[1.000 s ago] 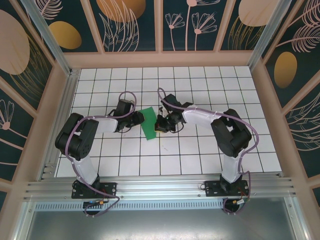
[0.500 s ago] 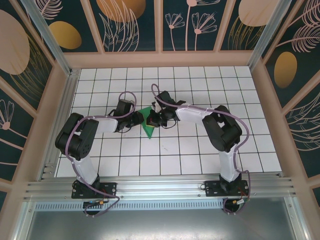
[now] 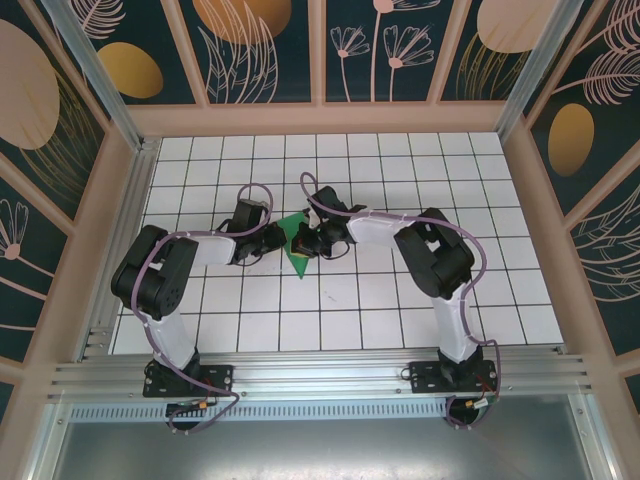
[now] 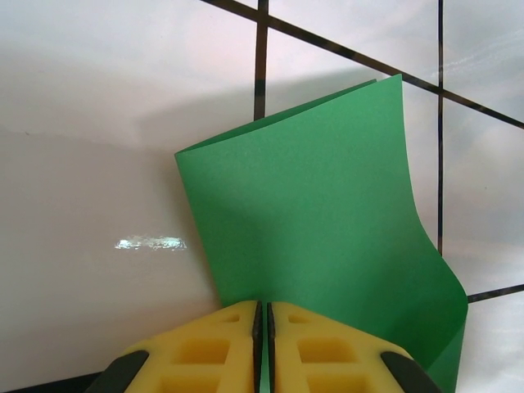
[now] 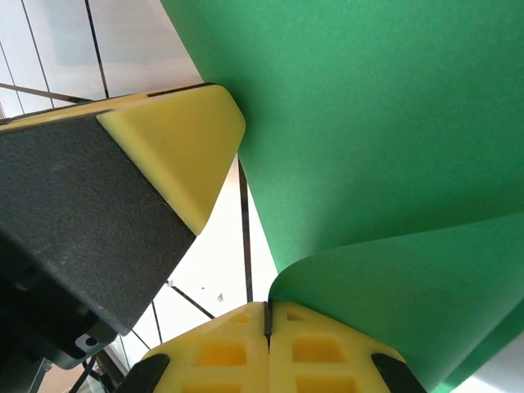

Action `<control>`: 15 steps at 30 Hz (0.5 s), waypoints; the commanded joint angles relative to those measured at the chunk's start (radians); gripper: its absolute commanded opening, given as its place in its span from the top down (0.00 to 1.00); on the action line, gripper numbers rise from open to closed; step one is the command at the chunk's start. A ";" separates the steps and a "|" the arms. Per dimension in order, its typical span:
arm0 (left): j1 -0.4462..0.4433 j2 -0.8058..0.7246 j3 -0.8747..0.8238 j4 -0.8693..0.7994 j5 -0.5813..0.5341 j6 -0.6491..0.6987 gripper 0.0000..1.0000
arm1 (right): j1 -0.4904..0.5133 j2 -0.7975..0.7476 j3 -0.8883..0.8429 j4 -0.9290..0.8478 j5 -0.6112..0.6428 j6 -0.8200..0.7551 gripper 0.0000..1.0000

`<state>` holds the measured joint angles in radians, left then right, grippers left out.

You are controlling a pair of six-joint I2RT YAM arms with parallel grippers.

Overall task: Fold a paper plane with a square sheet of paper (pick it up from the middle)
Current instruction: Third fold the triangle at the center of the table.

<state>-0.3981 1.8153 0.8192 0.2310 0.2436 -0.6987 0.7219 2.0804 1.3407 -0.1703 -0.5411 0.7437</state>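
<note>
The square sheet of paper [image 3: 297,258] is bright green and hangs bent over on itself between the two grippers, above the middle of the white tiled table [image 3: 400,300]. My left gripper [image 3: 282,240] is shut on one edge of it; in the left wrist view the sheet [image 4: 319,213] rises from the closed yellow fingers [image 4: 205,344] as a doubled flap. My right gripper [image 3: 306,240] is close beside the left one. In the right wrist view the right gripper [image 5: 268,304] is shut on a curled edge of the sheet [image 5: 385,123]. The paper plane is out of view.
The left gripper's yellow and black finger [image 5: 176,139] stands very near the right gripper. Wooden-framed patterned walls [image 3: 320,60] close in the table on three sides. An aluminium rail [image 3: 320,375] carries both arm bases along the near edge.
The right gripper has moved left up to the left gripper, bending the flat green strip into a doubled flap. The left jaws have closed onto the paper.
</note>
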 commanded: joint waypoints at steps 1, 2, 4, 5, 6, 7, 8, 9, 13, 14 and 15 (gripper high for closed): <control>0.003 0.027 -0.002 -0.033 -0.007 0.021 0.86 | 0.005 0.023 0.030 0.024 0.022 0.027 1.00; 0.004 0.027 -0.002 -0.035 -0.009 0.022 0.86 | 0.005 0.023 0.030 0.028 0.028 0.030 1.00; 0.004 0.028 -0.002 -0.037 -0.009 0.023 0.87 | 0.005 0.026 0.028 0.035 0.036 0.034 1.00; 0.004 0.029 -0.001 -0.037 -0.008 0.025 0.87 | 0.004 0.025 0.028 0.035 0.042 0.035 1.00; 0.004 0.028 -0.002 -0.038 -0.009 0.025 0.87 | 0.005 0.026 0.028 0.037 0.045 0.036 1.00; 0.004 0.029 -0.001 -0.039 -0.008 0.025 0.87 | 0.005 0.027 0.028 0.037 0.047 0.035 1.00; 0.004 0.029 0.000 -0.041 -0.009 0.026 0.87 | 0.005 0.029 0.028 0.036 0.052 0.034 1.00; 0.004 0.026 0.000 -0.043 -0.010 0.028 0.87 | 0.005 0.031 0.028 0.033 0.057 0.036 1.00; 0.004 0.025 0.000 -0.046 -0.011 0.031 0.87 | 0.005 0.034 0.026 0.026 0.069 0.028 1.00; 0.004 0.026 -0.001 -0.044 -0.012 0.031 0.87 | 0.005 0.033 0.026 0.022 0.074 0.026 1.00; 0.004 0.027 0.000 -0.044 -0.011 0.030 0.87 | 0.005 0.034 0.028 0.018 0.076 0.022 1.00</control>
<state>-0.3981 1.8168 0.8192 0.2310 0.2420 -0.6899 0.7219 2.0895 1.3407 -0.1555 -0.4927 0.7654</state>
